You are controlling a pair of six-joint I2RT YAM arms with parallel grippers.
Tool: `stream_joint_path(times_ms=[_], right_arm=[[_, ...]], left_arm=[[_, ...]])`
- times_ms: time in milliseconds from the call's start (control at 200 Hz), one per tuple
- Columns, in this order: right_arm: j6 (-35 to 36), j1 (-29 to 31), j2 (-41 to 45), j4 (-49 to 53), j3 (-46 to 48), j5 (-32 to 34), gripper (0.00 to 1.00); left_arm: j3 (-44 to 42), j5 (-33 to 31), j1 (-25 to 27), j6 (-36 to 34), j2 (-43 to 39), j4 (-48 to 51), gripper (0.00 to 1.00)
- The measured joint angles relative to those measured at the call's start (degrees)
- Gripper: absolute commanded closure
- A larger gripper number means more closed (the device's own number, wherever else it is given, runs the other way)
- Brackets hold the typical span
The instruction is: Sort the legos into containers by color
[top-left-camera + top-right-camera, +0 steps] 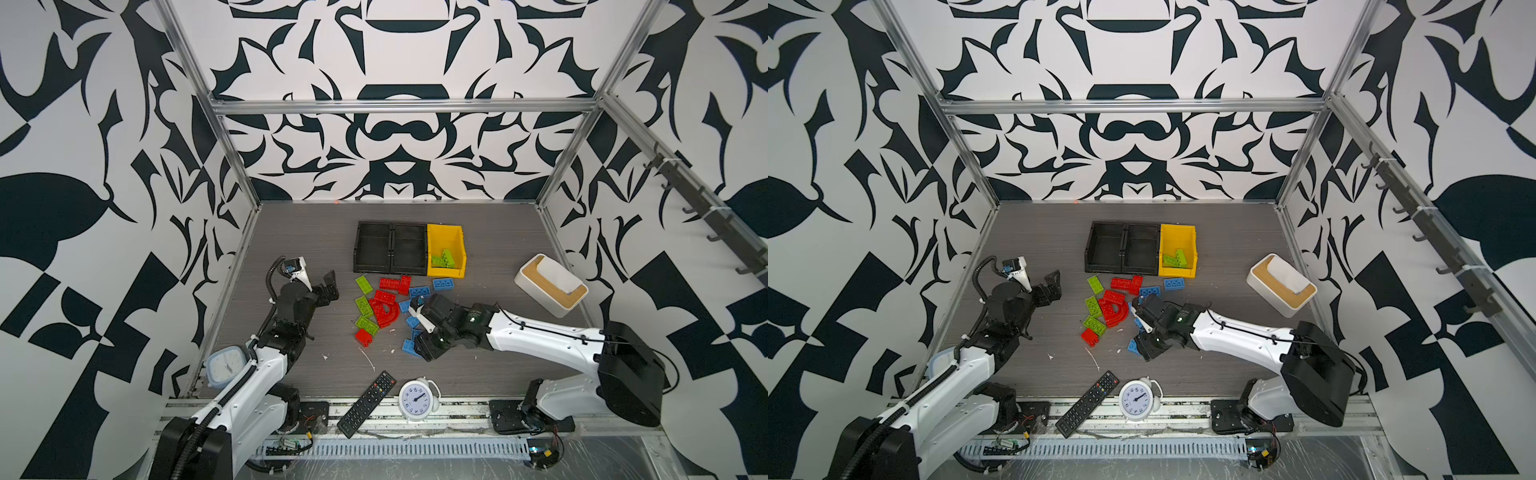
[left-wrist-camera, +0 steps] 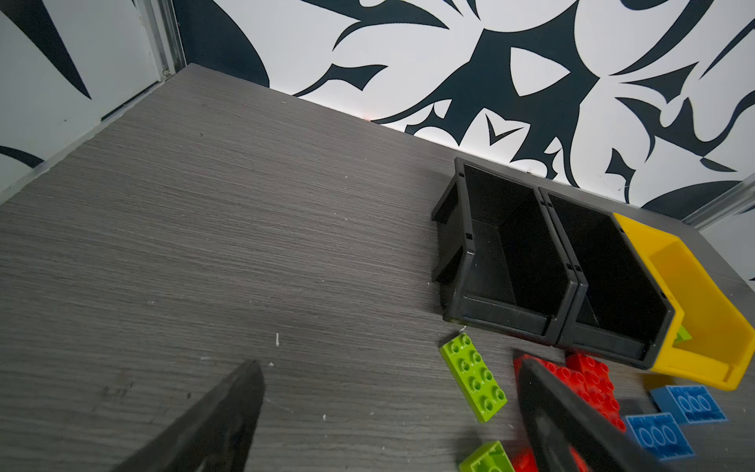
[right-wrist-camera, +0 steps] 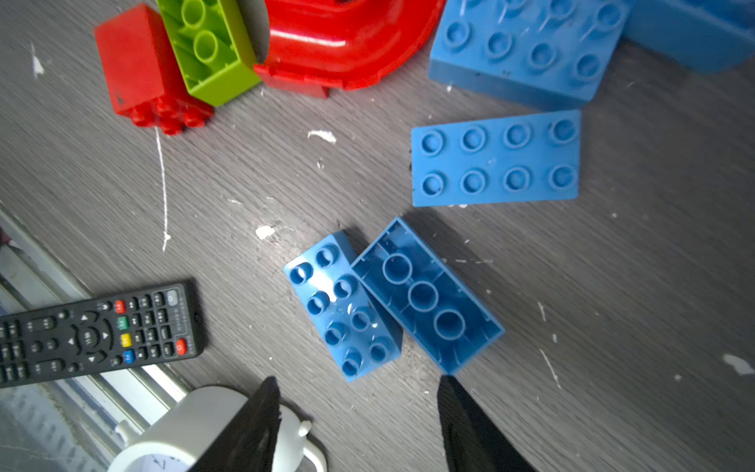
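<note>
Grey wood-grain tabletop (image 1: 291, 249) sits inside black-and-white patterned walls. Three bins stand in a row at the back: two joined black bins (image 1: 392, 248) and one yellow bin (image 1: 444, 227) touching their right side. Two green bricks (image 1: 442, 258) lie in the yellow bin.

Just in front of the bins is a loose pile. It has three more green ones (image 1: 364, 284), four red bricks (image 1: 389, 284), one red arch (image 1: 384, 313) and at least six blue bricks (image 1: 443, 284), some hidden under the right arm.

The right gripper (image 3: 357, 402) hangs low over the blue ones with its jaws apart and nothing between them. Two touching blue pieces lie just ahead of it.

The left gripper (image 2: 390, 380) is spread wide and empty, left of the pile.

One remote (image 1: 368, 403) and one round clock (image 1: 415, 399) lie at the front edge. One square clock (image 1: 224, 365) sits beside the left arm. One white box (image 1: 550, 286) stands to the right.
</note>
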State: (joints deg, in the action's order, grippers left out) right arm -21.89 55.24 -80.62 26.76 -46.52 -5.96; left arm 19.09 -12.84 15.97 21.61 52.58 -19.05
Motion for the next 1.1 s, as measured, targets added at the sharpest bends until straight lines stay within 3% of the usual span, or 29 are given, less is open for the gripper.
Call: stream_joint_path(times_ms=[700, 1100], right_arm=[[4.2, 0.7, -6.2, -2.0, 1.9, 0.3, 0.41], [7.2, 0.9, -12.3, -2.5, -3.6, 2.0, 0.48]], left_arm=[[0.0, -0.2, 0.0, 0.0, 0.4, 0.0, 0.01], [0.1, -0.9, 0.0, -0.1, 0.4, 0.8, 0.01]])
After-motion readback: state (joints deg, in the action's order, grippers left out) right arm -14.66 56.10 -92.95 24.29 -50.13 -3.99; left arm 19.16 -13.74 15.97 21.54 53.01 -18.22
